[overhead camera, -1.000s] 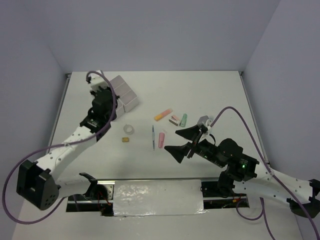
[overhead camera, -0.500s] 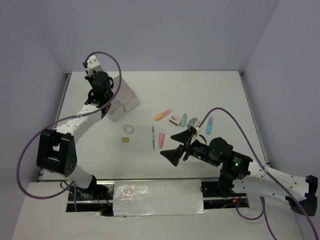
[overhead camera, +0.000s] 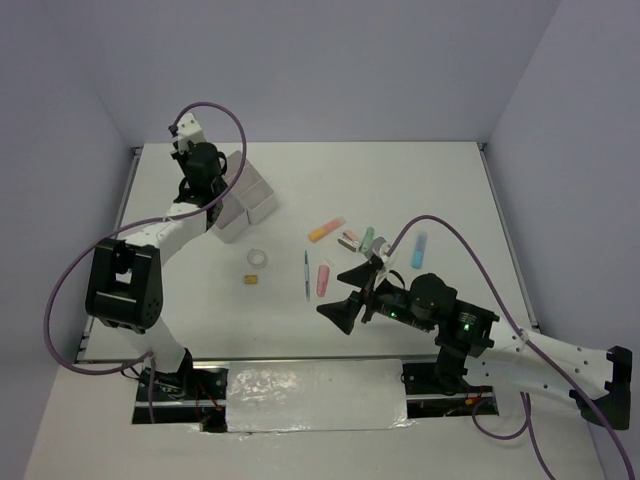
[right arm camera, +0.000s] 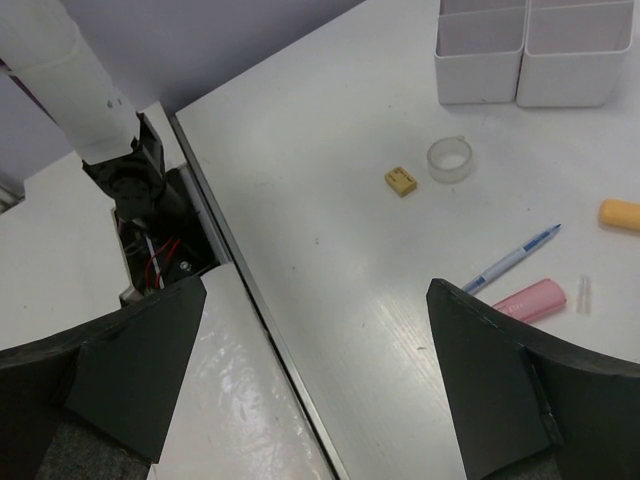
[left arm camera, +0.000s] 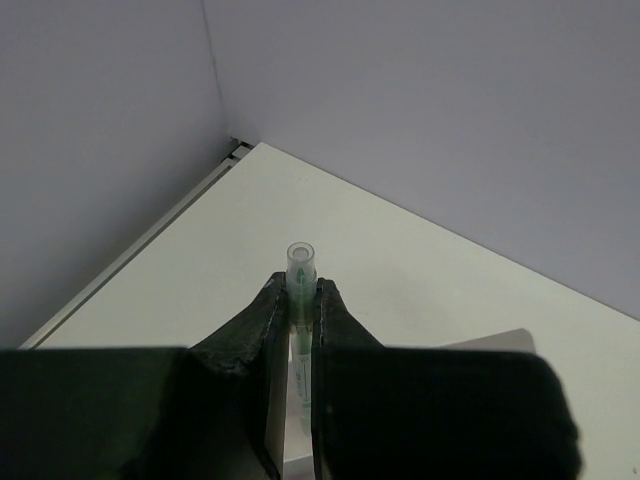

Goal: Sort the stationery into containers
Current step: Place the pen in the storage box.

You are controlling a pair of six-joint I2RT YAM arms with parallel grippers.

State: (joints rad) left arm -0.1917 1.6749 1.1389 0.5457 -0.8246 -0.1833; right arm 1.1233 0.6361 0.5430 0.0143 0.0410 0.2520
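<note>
Left claw (left arm camera: 301, 292) pinches a thin clear-barrelled pen (left arm camera: 300, 258), its round tip protruding; right claw (right arm camera: 320, 372) spread wide.

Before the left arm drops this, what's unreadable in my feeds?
- Insides of the containers: top view, too small and partly under the left arm; right wrist view, cut off by the top edge.
- Thin pen in the left gripper: left wrist view, lower end hidden between the fingers.

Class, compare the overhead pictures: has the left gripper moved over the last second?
Yes. Judged against the containers, the left gripper has moved toward the table's far edge, from their near-left side to their far-left corner.
</note>
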